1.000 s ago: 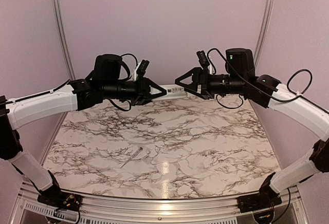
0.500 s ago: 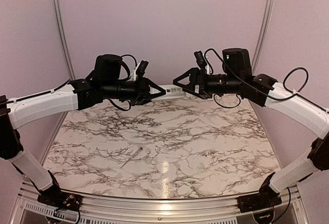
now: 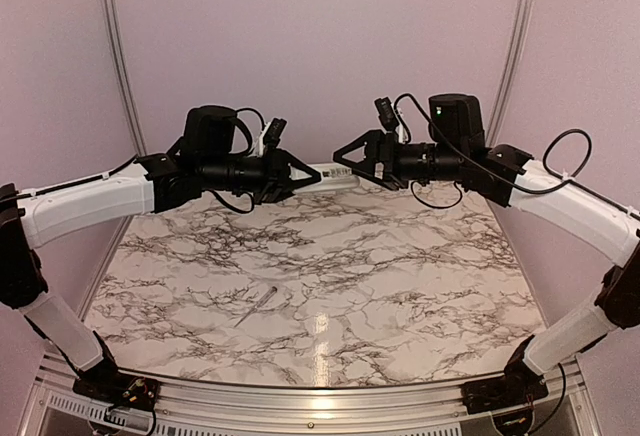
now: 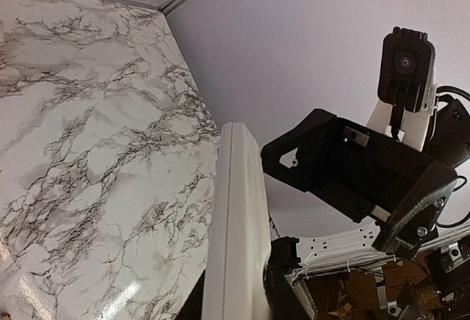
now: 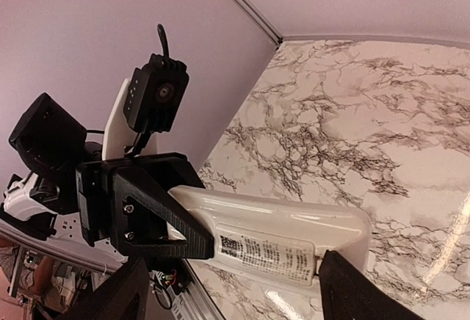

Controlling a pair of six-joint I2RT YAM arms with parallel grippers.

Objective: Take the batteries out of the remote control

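**Remote control held in mid-air by one arm, the other arm's fingers open at its free end**

The white remote control [image 3: 336, 174] is off the tabletop [image 3: 400, 276]. It lies roughly level in the air above the far edge, between the two arms.

The left fingers [image 5: 139, 188] are closed on one end of it, pinching its thin body so that the rest juts out sideways towards the other arm. This hold steadies the handset and presents its free end, probably so that the second arm can work on the battery compartment. A face with a printed label is turned towards the right wrist camera. No batteries show in any view, so they are most likely inside the handset, with nothing unloaded yet.

The right fingers [image 5: 352, 291] are spread wide and hold nothing. One sits at the remote's free end, the other well away from it. Whether the nearer one touches it cannot be told.

The left arm [image 3: 90, 206] and the right arm [image 3: 570, 206] are both raised. Each reaches inward from its own side, with the wrist close to horizontal. The two sets of fingers point at each other, almost tip to tip.

A thin pale grey stick [image 3: 258, 305] lies on the tabletop towards the near left, well apart from both arms.
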